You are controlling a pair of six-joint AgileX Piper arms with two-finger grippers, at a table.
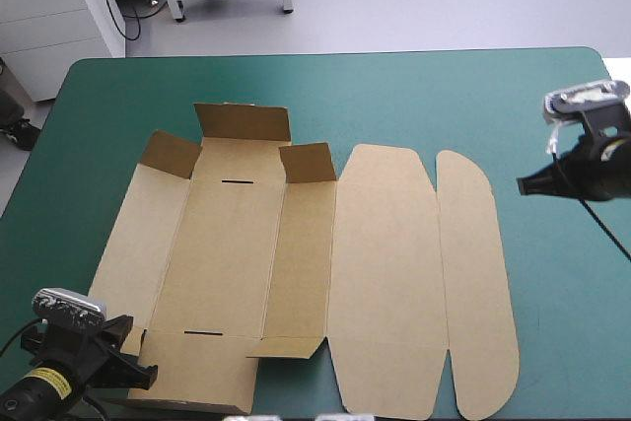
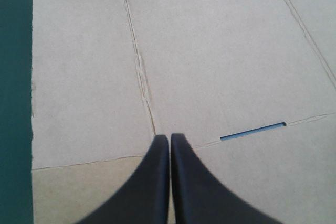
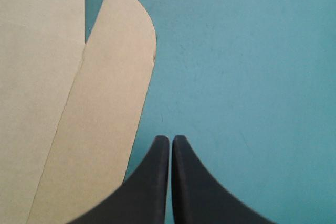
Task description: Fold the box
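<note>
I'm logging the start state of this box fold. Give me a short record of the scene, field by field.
box: brown cut board sheet, lying mostly flat on the teal-green cover
far flaps: three, raised at the sheet's far end
rounded flap: flat, on the side toward the table's right edge
left tool: shut, holding nothing, over the sheet's near left corner, close to a slot
right tool: shut, holding nothing, over bare cover beside the rounded flap
folding: near end and side walls not yet raised

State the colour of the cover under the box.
Teal-green cover, plain, with no pattern; the high view shows it best, beneath the brown box.
</note>
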